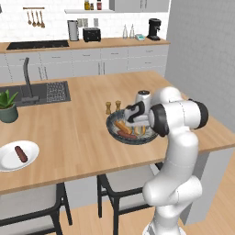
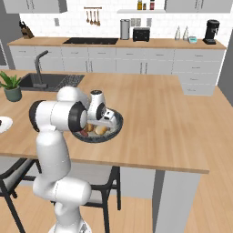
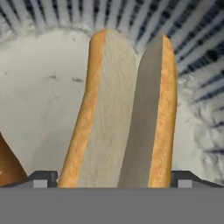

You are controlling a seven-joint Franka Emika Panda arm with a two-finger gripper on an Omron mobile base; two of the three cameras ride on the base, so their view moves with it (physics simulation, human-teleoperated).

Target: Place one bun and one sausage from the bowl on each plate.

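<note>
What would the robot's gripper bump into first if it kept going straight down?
Most likely the split bun in the dark bowl. The open gripper points right at it, a finger on each side, though how close is unclear.

- A home kitchen, rendered, with white cabinets (image 1: 82, 62) along the back wall under a wooden worktop.
- A black hob (image 1: 37, 44), toaster (image 1: 92, 34) and coffee machine (image 1: 154, 29) stand there.
- Wooden utensils (image 2: 93, 17) hang on white tiles.
- A wooden island (image 2: 154, 113) holds a dark sink (image 1: 43, 92) with tap (image 1: 27, 78).
</note>
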